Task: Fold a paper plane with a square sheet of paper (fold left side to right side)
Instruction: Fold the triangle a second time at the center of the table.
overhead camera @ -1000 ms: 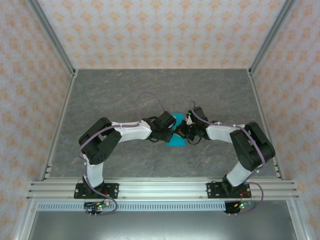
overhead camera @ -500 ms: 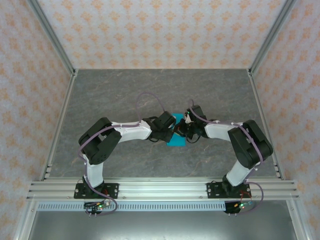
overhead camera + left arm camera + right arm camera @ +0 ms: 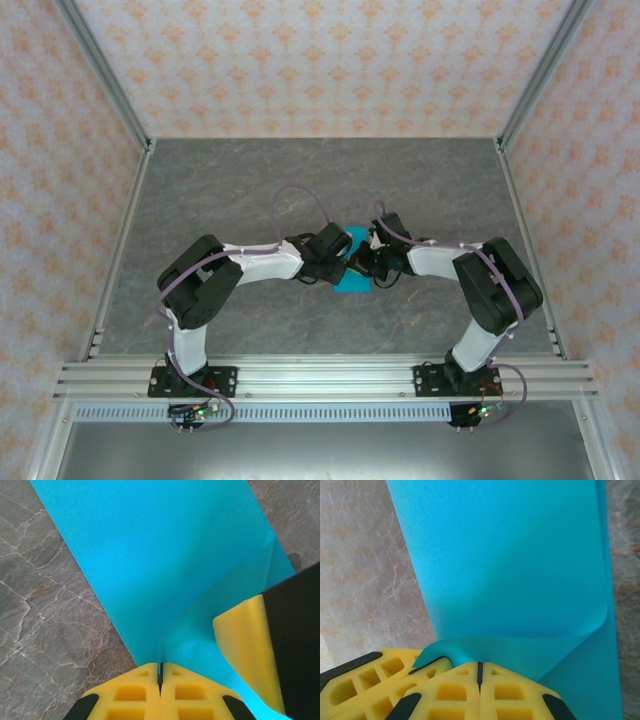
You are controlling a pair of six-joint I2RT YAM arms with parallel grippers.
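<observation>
Since the grey marbled tabletop [image 3: 250, 180] looks the same as 1 s ago, the only real shift is in the right arm [image 3: 495, 290]: its big black elbow block has slid a bit toward frame left and its wrist has crept closer to centre, while the left arm [image 3: 200, 285] hasn't budged. The square sheet of paper [image 3: 352, 284] sits mid-frame in the top view, cyan showing btwn & below the two wrists, most of it flat on the tabletop w/ one margin pulled up. Left wrist view: the left fingers [image 3: 147, 682] are pressed together at bottom centre, clamped on a raised flap of the sheet; a second yellow pad [image 3: 245, 655], prob. the other arm's, intrudes at lower right. Right wrist view: the right fingers [image 3: 467, 682] are likewise pinched tight on a curled-over edge at bottom centre, the curl bulging toward frame right. Judging by that, the lifted side is being held in place, approx. early-to-mid fold; no crease looks pressed yet, so edge alignment prob. comes next. No brand, label or legible writing anywhere.
</observation>
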